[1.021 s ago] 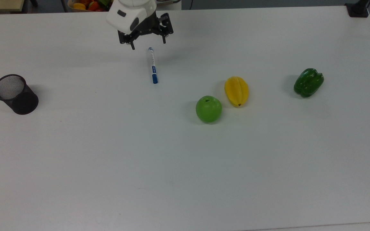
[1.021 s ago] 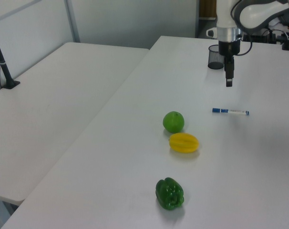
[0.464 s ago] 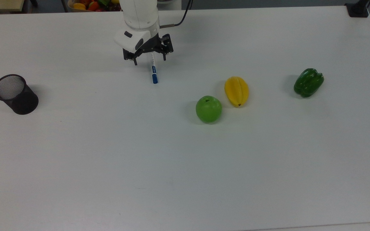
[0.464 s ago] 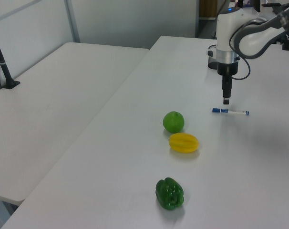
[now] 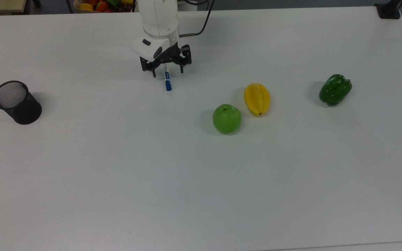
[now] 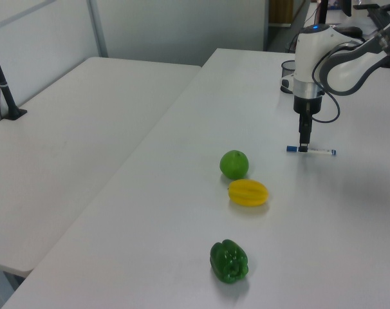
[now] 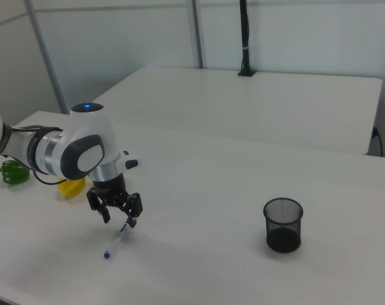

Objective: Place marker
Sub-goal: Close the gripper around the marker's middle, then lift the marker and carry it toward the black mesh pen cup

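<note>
I'm down low now. A second ago I hung high above the far end of the marker [image 5: 167, 79]; now my gripper [image 5: 168, 73] sits right at the table [image 5: 201, 181], fingers spread and straddling the white barrel. In the top view one fingertip stands on each side of it, and I can't see either one touching it. So the descent looks finished, and the marker hasn't budged: it lies flat, same line, blue cap pointing toward the top view's bottom edge.

For the task, I judge that I'm set for the pinch. Closing comes next, then the lift, and the likely target is the black mesh cup [image 5: 16, 102], well apart toward the top view's left. The task sentence names no place, so the cup is my guess.

What's hard to read: my own body covers the far part of the barrel in the top view, so the cap end and a short white stretch are what I get there. In the left view my fingers line up into a single dark post over the marker [image 6: 311, 150]. The right view shows the gripper [image 7: 119, 215] over the upper end of the marker [image 7: 116, 243]. The apple [image 5: 226, 118], the yellow star fruit [image 5: 257, 99] and the green pepper [image 5: 335, 89] sit well clear of me.
</note>
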`<state>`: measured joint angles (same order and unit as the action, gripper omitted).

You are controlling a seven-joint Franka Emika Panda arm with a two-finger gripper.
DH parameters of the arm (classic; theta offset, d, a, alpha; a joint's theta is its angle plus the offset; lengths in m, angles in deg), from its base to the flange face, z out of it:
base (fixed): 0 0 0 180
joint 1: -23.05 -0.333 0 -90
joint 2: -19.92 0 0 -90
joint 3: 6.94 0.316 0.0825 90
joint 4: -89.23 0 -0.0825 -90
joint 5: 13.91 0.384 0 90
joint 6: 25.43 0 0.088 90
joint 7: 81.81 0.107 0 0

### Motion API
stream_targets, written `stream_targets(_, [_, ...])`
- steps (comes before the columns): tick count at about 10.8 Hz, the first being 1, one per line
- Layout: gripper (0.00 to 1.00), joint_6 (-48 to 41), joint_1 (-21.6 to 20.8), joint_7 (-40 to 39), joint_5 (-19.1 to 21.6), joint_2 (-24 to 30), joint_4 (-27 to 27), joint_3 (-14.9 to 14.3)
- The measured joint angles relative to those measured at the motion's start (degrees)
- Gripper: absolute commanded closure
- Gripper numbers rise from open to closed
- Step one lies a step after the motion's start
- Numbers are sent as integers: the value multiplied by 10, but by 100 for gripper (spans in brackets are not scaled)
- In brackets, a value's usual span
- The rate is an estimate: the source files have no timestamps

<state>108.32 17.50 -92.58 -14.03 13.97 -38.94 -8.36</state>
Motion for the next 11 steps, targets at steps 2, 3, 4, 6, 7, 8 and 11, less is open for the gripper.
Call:
stream_targets(2, [45,10,-1,0,-2,-12,0,0])
stream_targets(3, [58,12,-3,0,-8,-17,-1,0])
stream_targets(4, [78,14,-6,0,-13,-22,-1,0])
stream_targets(6, [100,19,-8,0,-16,-23,-1,0])
stream_targets(7, [100,20,-7,0,-17,-23,-1,-1])
stream_targets(8, [100,20,-8,0,-17,-23,-1,-1])
stream_targets(11, [100,20,-7,0,-17,-23,-1,-1])
